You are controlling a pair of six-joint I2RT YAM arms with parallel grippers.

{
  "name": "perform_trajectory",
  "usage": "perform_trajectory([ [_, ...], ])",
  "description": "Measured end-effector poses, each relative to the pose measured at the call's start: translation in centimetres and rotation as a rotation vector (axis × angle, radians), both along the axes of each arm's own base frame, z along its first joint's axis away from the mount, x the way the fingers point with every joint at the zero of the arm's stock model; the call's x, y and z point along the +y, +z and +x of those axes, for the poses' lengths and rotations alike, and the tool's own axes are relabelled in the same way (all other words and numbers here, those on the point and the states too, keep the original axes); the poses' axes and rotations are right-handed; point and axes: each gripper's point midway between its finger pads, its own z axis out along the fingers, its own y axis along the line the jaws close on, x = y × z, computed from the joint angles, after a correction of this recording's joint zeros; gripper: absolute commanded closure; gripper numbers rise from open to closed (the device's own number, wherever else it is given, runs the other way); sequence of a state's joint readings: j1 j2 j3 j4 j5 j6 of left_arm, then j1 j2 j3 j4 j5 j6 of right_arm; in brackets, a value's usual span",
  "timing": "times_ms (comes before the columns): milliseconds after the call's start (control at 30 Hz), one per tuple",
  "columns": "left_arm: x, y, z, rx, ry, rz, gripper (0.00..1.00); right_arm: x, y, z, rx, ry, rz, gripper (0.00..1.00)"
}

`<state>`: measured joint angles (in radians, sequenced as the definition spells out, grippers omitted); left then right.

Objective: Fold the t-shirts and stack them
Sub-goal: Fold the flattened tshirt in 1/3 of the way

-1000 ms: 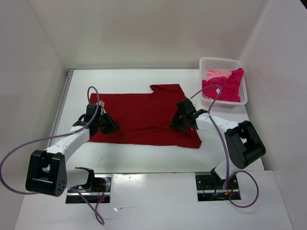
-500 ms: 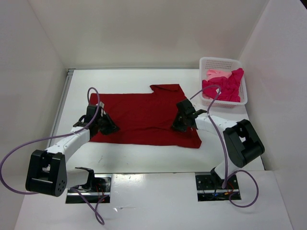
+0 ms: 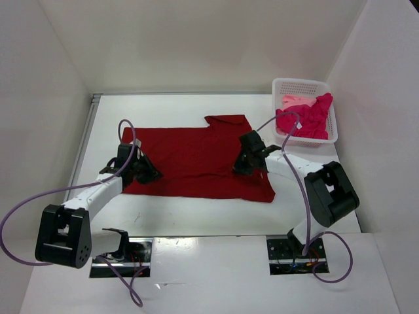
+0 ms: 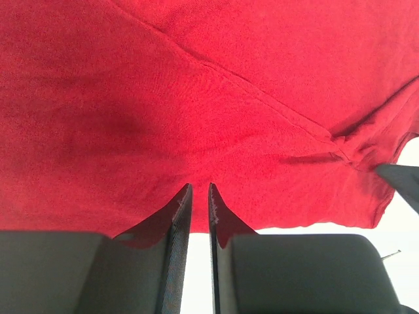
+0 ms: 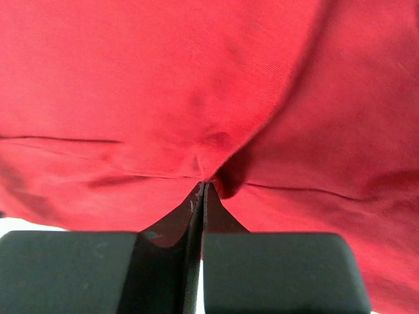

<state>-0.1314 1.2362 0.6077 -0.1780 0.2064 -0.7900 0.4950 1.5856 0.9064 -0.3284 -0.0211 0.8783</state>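
A dark red t-shirt [image 3: 196, 157] lies spread flat on the white table. My left gripper [image 3: 152, 175] sits at its lower left hem. In the left wrist view the left gripper [image 4: 200, 186] shows a narrow slit between its jaws, and the tips rest over the flat dark red cloth [image 4: 229, 98] with no pucker. My right gripper [image 3: 241, 167] is on the shirt's right side. In the right wrist view the right gripper [image 5: 204, 183] is shut, pinching a small fold of the red cloth [image 5: 163, 78]. A magenta-pink t-shirt [image 3: 308, 118] and a pale pink t-shirt [image 3: 294, 101] lie in the basket.
The white perforated basket [image 3: 304, 83] stands at the table's back right, beside the right wall. White walls close the table in on the left, back and right. Purple cables loop over both arms. Bare table shows in front of and behind the red shirt.
The right gripper's jaws have closed onto the red shirt, and it has shifted slightly toward the back. The left arm and the shirt's outline have not moved.
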Motion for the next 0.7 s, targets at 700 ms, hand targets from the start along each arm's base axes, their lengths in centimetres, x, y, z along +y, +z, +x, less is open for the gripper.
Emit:
perform_trajectory([
  [700,0.2,1.2,0.8,-0.015,0.01,0.001,0.77,6.3,3.5,9.3,-0.101,0.083,0.087,0.85],
])
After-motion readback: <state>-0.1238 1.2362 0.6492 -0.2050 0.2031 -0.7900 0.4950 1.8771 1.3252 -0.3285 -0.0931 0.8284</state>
